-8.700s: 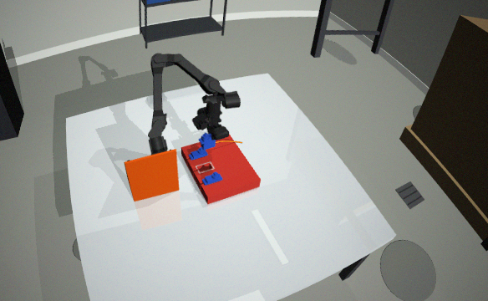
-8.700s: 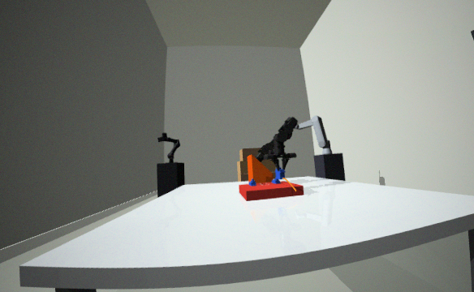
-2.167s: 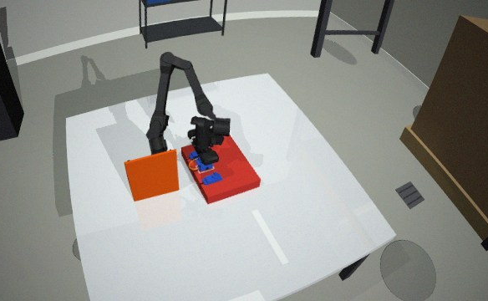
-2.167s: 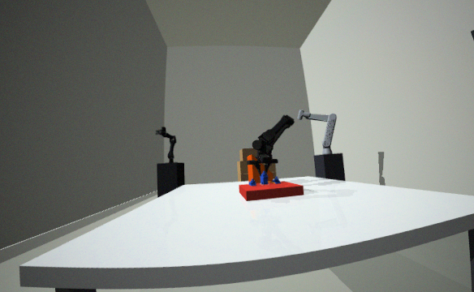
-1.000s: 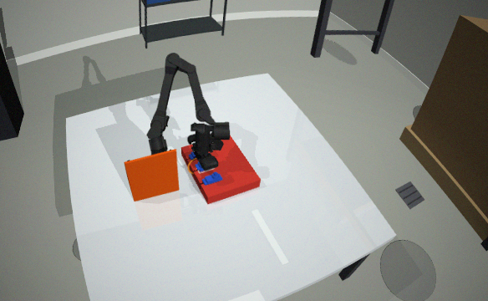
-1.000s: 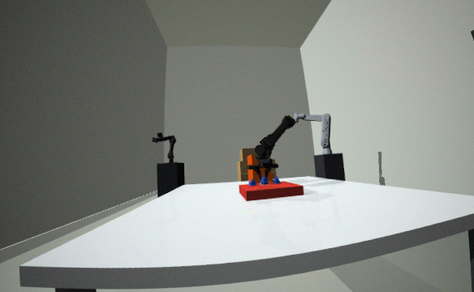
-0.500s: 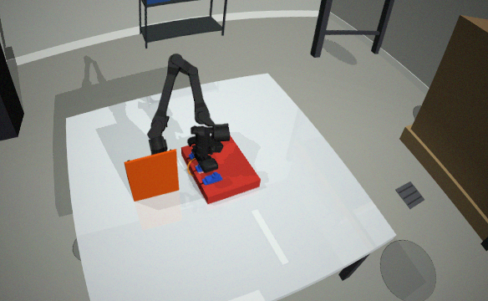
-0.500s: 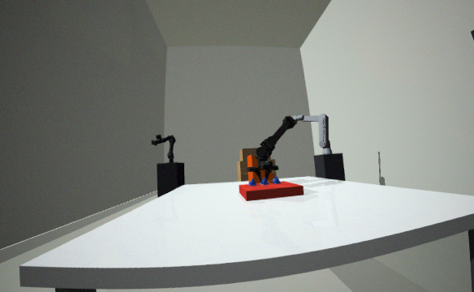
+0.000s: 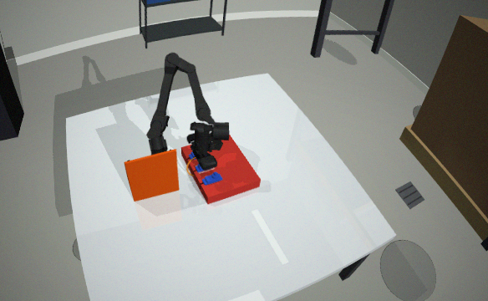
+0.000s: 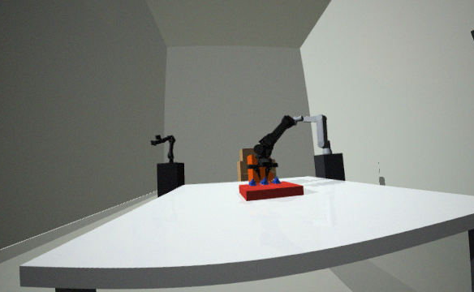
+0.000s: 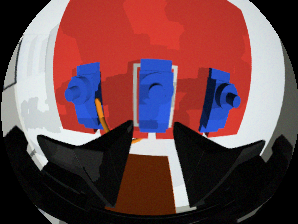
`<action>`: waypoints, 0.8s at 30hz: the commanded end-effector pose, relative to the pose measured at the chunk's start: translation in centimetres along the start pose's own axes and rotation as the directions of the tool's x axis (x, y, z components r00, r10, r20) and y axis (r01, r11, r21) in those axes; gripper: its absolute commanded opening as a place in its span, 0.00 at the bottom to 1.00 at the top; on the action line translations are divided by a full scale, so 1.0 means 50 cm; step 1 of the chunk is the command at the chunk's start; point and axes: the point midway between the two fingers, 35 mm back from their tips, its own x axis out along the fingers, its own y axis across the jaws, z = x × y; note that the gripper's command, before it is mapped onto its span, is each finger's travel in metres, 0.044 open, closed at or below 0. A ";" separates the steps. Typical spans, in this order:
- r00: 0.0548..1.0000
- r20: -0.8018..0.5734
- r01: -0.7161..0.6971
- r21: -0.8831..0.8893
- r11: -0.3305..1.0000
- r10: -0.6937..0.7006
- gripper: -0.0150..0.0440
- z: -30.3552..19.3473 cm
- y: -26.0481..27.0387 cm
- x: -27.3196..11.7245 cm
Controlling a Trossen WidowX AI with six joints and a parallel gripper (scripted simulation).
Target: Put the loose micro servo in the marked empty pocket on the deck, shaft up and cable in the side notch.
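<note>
The loose blue servo (image 9: 200, 169) (image 10: 265, 181) (image 11: 156, 102) is within the white pocket outline (image 11: 135, 95) on the red deck (image 9: 240, 180) (image 10: 275, 192) (image 11: 165, 20), between two other blue servos. Its round shaft faces up toward the wrist camera. It looks about level with its neighbours, but whether both ears lie flat cannot be told. Its orange cable (image 9: 189, 167) (image 11: 101, 116) loops out beside it, partly behind a finger; its lie in the notch is unclear. My gripper (image 9: 206, 163) (image 10: 265, 176) (image 11: 153, 125) is open, its fingertips slightly apart from the servo at its near end.
Another blue servo (image 9: 212, 178) (image 10: 252, 182) (image 11: 218, 100) and a third one (image 10: 277, 180) (image 11: 86, 95) sit on the deck at either side. An upright orange panel (image 9: 152, 176) stands on the white table (image 9: 311, 209) (image 10: 221, 235) beside the deck.
</note>
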 end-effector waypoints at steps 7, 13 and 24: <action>1.000 0.012 0.002 -0.003 1.000 -0.002 0.66 0.011 -0.002 -0.033; 1.000 0.015 0.007 -0.012 1.000 -0.007 0.93 0.109 -0.008 -0.085; 1.000 0.017 0.008 -0.014 1.000 -0.008 1.00 0.226 0.004 -0.173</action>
